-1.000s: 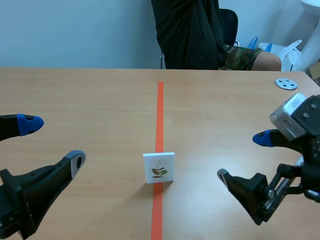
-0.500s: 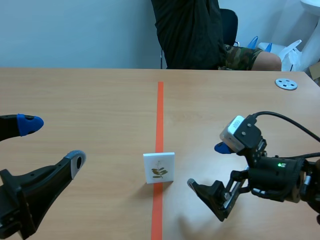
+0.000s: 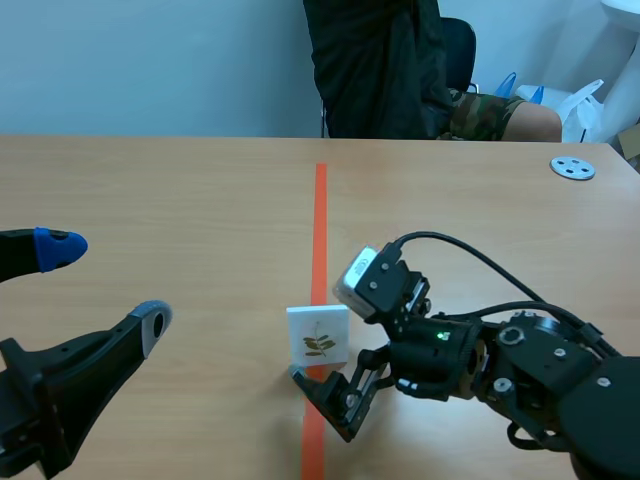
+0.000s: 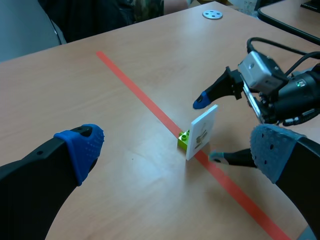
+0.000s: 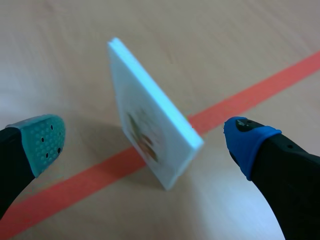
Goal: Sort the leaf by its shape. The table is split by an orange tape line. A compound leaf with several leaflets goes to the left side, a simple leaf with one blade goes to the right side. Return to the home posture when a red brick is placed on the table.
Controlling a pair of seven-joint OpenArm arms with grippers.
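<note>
Standing upright, broadside across the tape [image 3: 320, 200], leaf card [image 3: 318, 335] sits between the right gripper's [image 5: 145, 140] wide fingers [image 5: 42, 140]

Scene view: a white leaf card [image 3: 319, 336] is shown upright on the orange tape line [image 3: 320, 220] of the desk [image 3: 180, 190]; one of the right fingers [image 3: 335, 400] is seen low, just before the card; the left fingers [image 3: 60, 247] are held spread, well apart from it; a person [image 3: 380, 70] is seated beyond; a round white disc [image 3: 572, 167] is seen far right.
</note>
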